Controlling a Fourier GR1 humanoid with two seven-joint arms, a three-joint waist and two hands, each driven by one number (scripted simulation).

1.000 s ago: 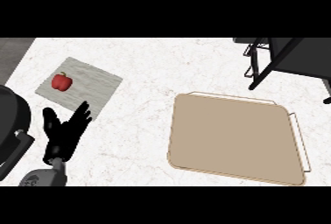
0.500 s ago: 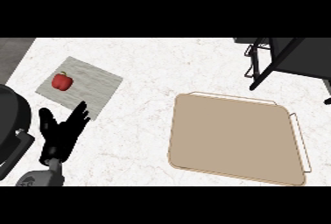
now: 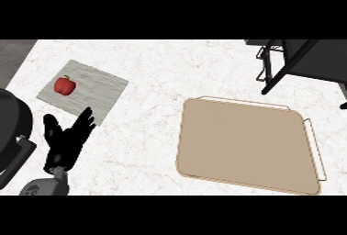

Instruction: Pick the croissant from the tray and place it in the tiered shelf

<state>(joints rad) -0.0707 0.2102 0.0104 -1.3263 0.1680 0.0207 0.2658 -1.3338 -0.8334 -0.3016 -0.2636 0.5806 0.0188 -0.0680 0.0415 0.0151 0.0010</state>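
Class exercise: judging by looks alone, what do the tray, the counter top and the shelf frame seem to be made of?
Tray: plain matte tan, maybe wood or plastic, with a thin raised rim. Counter top: white with faint grey veins, marble-like. Tiered shelf: thin dark bars, probably painted metal.

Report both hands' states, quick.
Left hand: open, fingers straight, holding nothing, at the view's lower left near the grey mat.
Right hand: not in view.
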